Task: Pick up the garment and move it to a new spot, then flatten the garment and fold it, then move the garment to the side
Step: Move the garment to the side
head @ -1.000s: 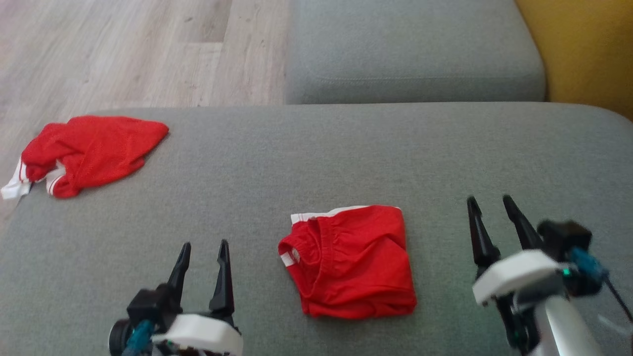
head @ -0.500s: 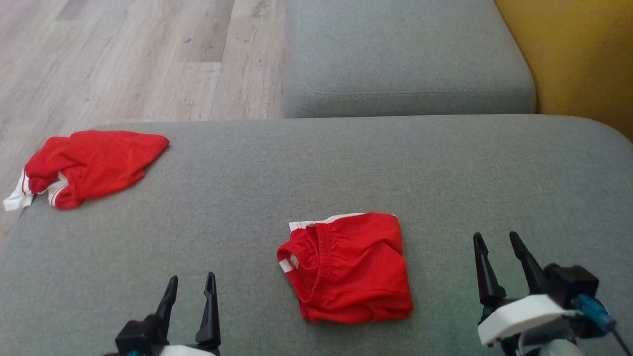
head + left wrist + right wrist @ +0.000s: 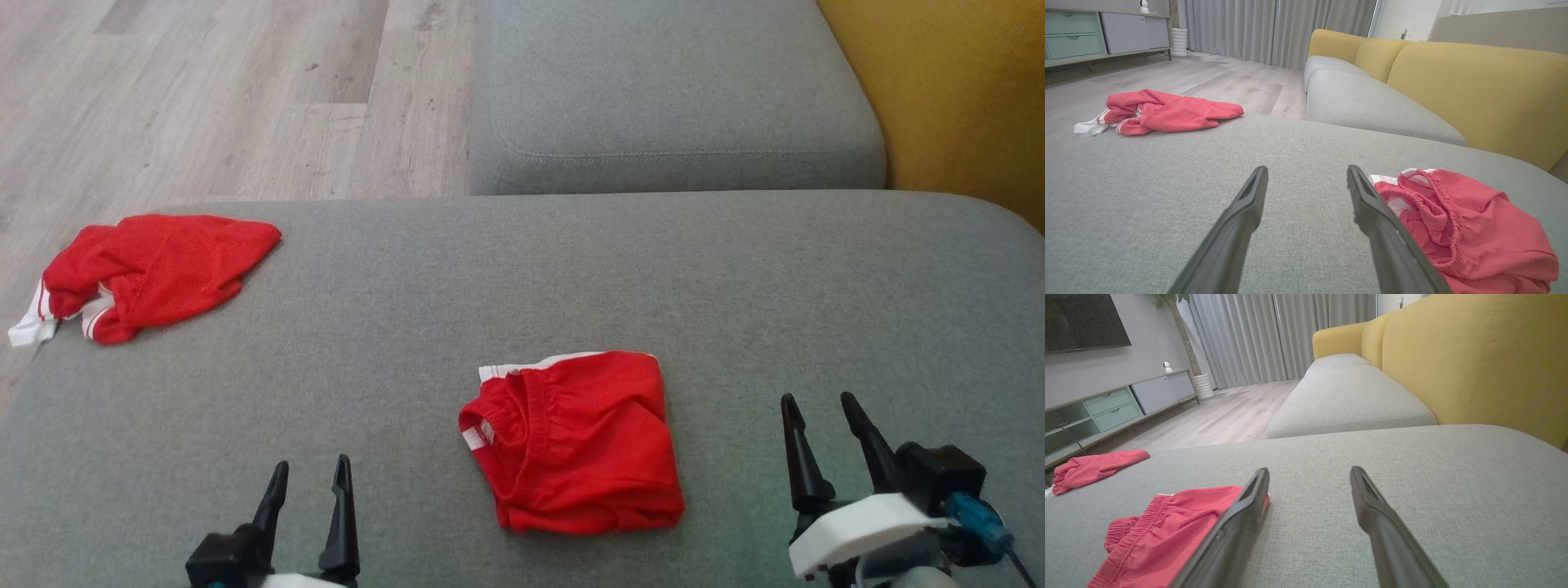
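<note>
The folded red fabric garment with white trim (image 3: 575,441) lies at six o'clock on the grey sofa cushion (image 3: 571,269). Left claw (image 3: 312,462), seven o'clock, and right claw (image 3: 816,399), four o'clock, stand released, empty.

I am carrying two long dark fingers (image 3: 340,523) on my left end effector (image 3: 312,464), each tapering to a thin point and rising from a black block (image 3: 219,557) with a sliver of white casing (image 3: 304,581) beneath. My right end effector (image 3: 816,398) is showing the same pointed pair, seated in a rounded white housing (image 3: 857,527), with a black box (image 3: 939,482) beside it and a teal-blue connector (image 3: 971,513) trailing a thin dark cable (image 3: 1012,558). Up close, the fingers are looking matte grey-black, with flat inner faces
</note>
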Controlling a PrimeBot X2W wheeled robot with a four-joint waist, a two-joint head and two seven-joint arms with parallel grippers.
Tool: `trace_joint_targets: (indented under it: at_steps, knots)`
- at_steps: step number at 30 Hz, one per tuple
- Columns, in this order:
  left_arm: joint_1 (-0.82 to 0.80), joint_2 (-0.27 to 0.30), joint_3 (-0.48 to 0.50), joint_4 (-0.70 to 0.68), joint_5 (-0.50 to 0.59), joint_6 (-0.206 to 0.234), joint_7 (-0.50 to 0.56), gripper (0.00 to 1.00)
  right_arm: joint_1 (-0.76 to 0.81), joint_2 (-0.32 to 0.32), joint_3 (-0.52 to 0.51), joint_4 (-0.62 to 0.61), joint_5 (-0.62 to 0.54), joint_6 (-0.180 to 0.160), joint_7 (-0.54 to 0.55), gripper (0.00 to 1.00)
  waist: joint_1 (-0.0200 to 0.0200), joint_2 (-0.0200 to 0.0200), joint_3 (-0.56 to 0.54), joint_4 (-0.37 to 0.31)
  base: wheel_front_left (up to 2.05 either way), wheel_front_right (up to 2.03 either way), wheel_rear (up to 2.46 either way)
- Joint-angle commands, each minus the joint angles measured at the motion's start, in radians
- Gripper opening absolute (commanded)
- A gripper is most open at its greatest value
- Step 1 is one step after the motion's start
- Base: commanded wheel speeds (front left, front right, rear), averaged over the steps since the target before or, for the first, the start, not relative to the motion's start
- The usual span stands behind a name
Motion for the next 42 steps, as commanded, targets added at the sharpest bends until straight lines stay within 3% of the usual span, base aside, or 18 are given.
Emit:
trace_joint_targets:
  at_steps: [1, 8, 17, 20, 28, 36, 38, 39, 40, 42]
  knots:
    - [-0.045, 0.018, 0.034, -0.03, -0.004, 0.005, -0.004, 1.0, -0.029, -0.004, 0.02, -0.032, -0.01, 0.007, -0.004, 1.0, 0.0001, 0.0, 0.001, 0.0, 0.0, 0.0, 0.0]
    - [-0.054, 0.017, 0.024, -0.036, 0.001, 0.007, 0.0, 1.0, -0.055, -0.004, 0.015, -0.027, -0.014, 0.007, 0.039, 1.0, 0.0001, 0.0, 0.014, 0.015, 0.0, 0.0, 0.0]
    - [-0.081, 0.011, -0.007, -0.051, 0.016, 0.0, 0.012, 1.0, -0.199, -0.004, 0.021, 0.005, -0.015, 0.007, 0.21, 1.0, 0.0001, 0.0, 0.042, 0.09, 0.0, 0.0, 0.0]
    - [-0.089, 0.004, -0.019, -0.054, 0.02, -0.003, 0.013, 1.0, -0.253, -0.004, 0.024, 0.07, -0.008, 0.007, 0.29, 1.0, 0.0001, 0.0, 0.061, 0.14, 0.0, 0.0, 0.0]
    - [-0.097, -0.004, -0.032, -0.047, 0.023, -0.003, 0.011, 1.0, -0.293, -0.004, 0.01, 0.254, 0.025, 0.007, 0.374, 1.0, 0.0001, 0.0, 0.095, 0.236, 0.0, 0.0, 0.0]
    - [-0.093, 0.0, -0.033, -0.05, 0.022, 0.001, 0.008, 1.0, -0.313, -0.004, 0.013, 0.385, 0.08, 0.007, 0.441, 0.98, 0.0001, 0.0, 0.112, 0.258, 0.0, 0.0, 0.0]
    - [-0.094, 0.0, -0.034, -0.053, 0.022, 0.002, 0.007, 1.0, -0.33, -0.004, 0.023, 0.4, 0.089, 0.007, 0.442, 0.31, 0.0001, 0.0, 0.124, 0.248, 0.0, 0.0, 0.0]
    - [-0.094, 0.0, -0.034, -0.053, 0.022, 0.002, 0.007, 1.0, -0.33, -0.004, 0.023, 0.4, 0.089, 0.007, 0.442, 0.31, 0.0001, 0.0, 0.124, 0.248, 0.0, 0.0, 0.0]
    - [-0.097, -0.001, -0.035, -0.055, 0.023, 0.002, 0.007, 1.0, -0.341, -0.004, 0.027, 0.405, 0.09, 0.007, 0.439, 0.05, 0.0001, 0.0, 0.13, 0.241, 0.0, 0.0, 0.0]
    - [-0.103, -0.002, -0.037, -0.058, 0.025, 0.0, 0.005, 1.0, -0.364, -0.004, 0.032, 0.412, 0.081, 0.007, 0.425, 0.0, 0.0001, 0.0, 0.144, 0.22, 0.0, 0.0, 0.0]
